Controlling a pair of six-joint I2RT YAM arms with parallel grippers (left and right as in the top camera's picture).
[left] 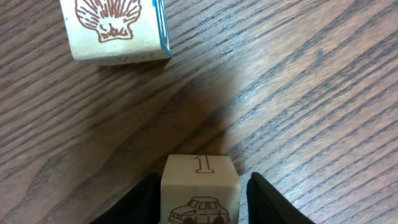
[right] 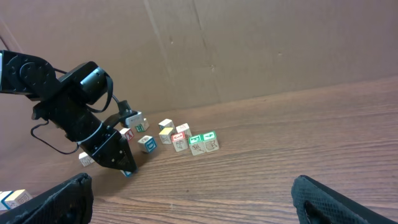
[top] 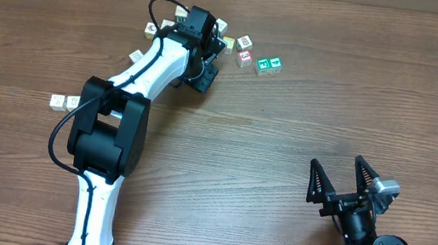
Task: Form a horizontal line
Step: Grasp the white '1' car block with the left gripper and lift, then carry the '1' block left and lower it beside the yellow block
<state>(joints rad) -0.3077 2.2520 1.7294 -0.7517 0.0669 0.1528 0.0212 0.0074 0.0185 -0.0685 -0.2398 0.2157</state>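
In the left wrist view a whitish cube (left: 200, 186) printed with a "1" and a small car sits between my left gripper's (left: 202, 185) black fingers. The left finger lies against it and a thin gap shows on the right. Overhead, that left gripper (top: 202, 80) points down at the near edge of a loose cluster of cubes at the table's back; no straight row shows among them. A yellowish cube (top: 227, 43) and a whitish one (top: 245, 41) lie just right of the arm. My right gripper (top: 338, 163) stands open and empty at the front right.
A shell-printed cube (left: 115, 28) with a blue side lies just ahead of the left fingers. A red cube (top: 244, 57) and two green cubes (top: 268, 63) sit right of the cluster. Two whitish cubes (top: 65, 102) lie far left. A cardboard wall (right: 249, 50) backs the table.
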